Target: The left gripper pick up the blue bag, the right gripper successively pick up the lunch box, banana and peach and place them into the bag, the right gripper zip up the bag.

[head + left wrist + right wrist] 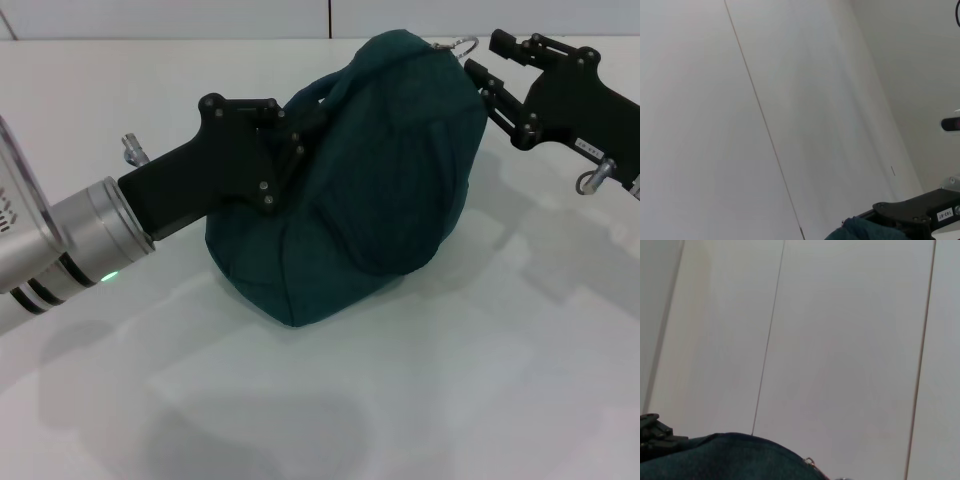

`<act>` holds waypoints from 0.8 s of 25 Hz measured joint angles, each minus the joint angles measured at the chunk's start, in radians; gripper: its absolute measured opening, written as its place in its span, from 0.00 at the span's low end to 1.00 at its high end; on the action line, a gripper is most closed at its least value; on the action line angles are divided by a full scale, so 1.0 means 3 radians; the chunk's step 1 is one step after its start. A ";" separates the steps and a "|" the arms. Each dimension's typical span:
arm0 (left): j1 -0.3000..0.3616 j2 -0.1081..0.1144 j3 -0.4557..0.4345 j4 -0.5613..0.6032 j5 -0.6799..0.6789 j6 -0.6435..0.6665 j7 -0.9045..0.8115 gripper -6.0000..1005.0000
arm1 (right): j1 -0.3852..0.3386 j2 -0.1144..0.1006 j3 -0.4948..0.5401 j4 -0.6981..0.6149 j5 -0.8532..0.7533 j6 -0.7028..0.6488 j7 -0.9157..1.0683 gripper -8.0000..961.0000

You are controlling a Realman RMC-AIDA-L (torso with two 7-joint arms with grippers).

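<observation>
Lab: bare white table (400, 400), panelled wall (840, 340)

Plain dark teal blue bag (370, 180), black left gripper (300, 135) on silver wrist, white table (480, 380).

White table (400, 400), pale seamed wall (765, 125).

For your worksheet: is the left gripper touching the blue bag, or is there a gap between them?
Touching. In the head view the left gripper is pressed against the blue bag at its handle, with no table showing between them.
</observation>
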 joint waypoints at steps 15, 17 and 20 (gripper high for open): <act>0.0000 0.0000 -0.0003 0.0000 0.0001 0.0004 0.0045 0.06 | 0.0164 0.0014 -0.0072 0.0006 -0.0034 0.0130 -0.0097 0.39; 0.0000 0.0000 -0.0002 0.0000 0.0002 0.0005 0.0046 0.06 | 0.0170 0.0016 -0.0125 -0.0010 -0.0035 0.0135 -0.0117 0.38; 0.0000 0.0000 -0.0001 -0.0001 0.0001 0.0006 0.0046 0.06 | 0.0173 0.0020 -0.0179 -0.0024 -0.0036 0.0119 -0.0151 0.36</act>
